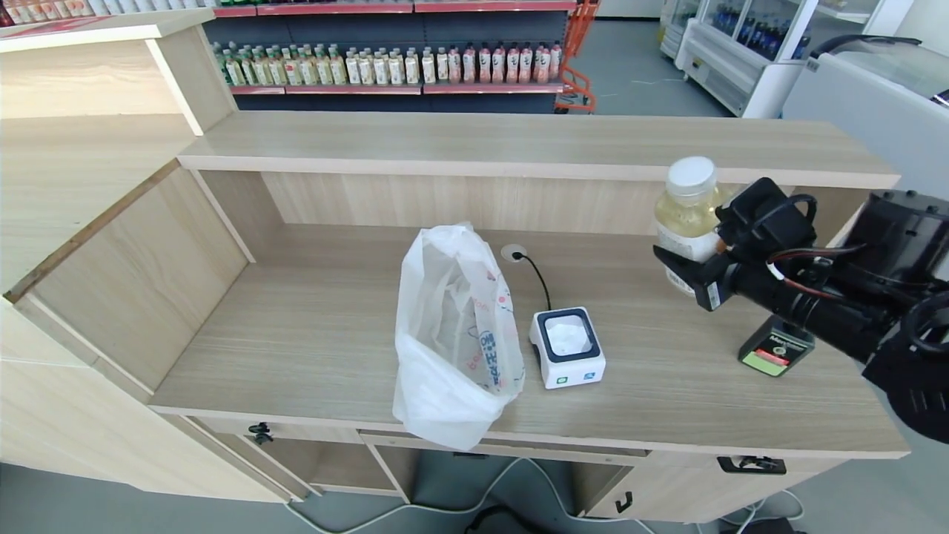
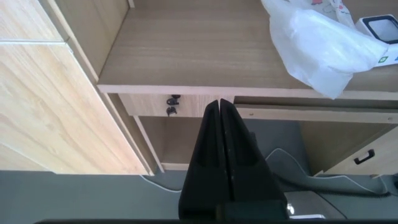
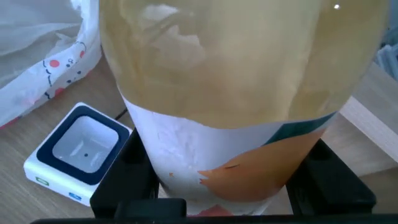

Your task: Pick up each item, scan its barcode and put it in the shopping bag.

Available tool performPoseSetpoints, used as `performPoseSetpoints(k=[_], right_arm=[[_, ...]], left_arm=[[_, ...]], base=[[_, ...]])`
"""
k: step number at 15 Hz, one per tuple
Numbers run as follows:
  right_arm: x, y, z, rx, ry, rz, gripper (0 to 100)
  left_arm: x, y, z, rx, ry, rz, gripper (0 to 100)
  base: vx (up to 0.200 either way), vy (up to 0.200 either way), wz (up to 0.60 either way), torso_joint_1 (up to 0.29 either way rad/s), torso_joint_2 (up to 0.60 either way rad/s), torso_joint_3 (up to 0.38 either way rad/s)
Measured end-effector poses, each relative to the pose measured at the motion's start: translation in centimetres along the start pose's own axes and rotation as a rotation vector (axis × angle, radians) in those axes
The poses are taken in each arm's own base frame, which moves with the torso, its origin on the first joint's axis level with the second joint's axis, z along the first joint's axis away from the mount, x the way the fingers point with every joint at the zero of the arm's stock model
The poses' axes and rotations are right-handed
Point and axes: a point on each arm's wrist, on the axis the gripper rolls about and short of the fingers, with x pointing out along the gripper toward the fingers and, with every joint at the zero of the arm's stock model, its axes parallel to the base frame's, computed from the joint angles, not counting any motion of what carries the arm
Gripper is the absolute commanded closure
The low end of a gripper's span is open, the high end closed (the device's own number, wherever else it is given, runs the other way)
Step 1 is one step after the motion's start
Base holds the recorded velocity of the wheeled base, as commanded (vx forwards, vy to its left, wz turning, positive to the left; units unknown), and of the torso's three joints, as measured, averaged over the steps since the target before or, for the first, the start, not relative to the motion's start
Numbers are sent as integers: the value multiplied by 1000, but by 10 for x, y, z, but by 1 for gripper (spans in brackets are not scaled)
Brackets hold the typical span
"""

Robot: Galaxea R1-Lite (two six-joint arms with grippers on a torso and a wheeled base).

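My right gripper is shut on a bottle of pale yellow drink with a white cap, held upright above the right part of the counter. From the right wrist, the bottle stands between the black fingers, its white and orange label facing the camera. The white barcode scanner sits mid-counter, left of and below the bottle. The white plastic shopping bag stands open just left of the scanner. My left gripper is shut on nothing, held high above the counter's level.
A small dark box with a green and red label lies on the counter under my right arm. The scanner's cable runs to a hole at the back. A raised ledge borders the counter's rear, a wooden side wall its left.
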Motion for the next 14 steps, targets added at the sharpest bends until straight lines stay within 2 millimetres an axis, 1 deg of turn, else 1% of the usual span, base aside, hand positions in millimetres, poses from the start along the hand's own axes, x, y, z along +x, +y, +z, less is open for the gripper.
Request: performPoseSetpoints(k=[4, 7, 10, 14], right_arm=[[23, 15, -21, -34, -143, 88, 100], [36, 28, -41, -64, -213, 197, 100], [50, 34, -62, -168, -300, 301, 100], [75, 40, -78, -208, -347, 341, 100]], left_arm=[[0, 0, 0, 0, 0, 0, 100], [0, 0, 0, 0, 0, 0, 100], [0, 0, 0, 0, -1, 0, 100], [0, 0, 0, 0, -1, 0, 100]], base=[[0, 0, 0, 0, 0, 0], [0, 0, 0, 0, 0, 0], [0, 0, 0, 0, 0, 0], [0, 0, 0, 0, 0, 0]])
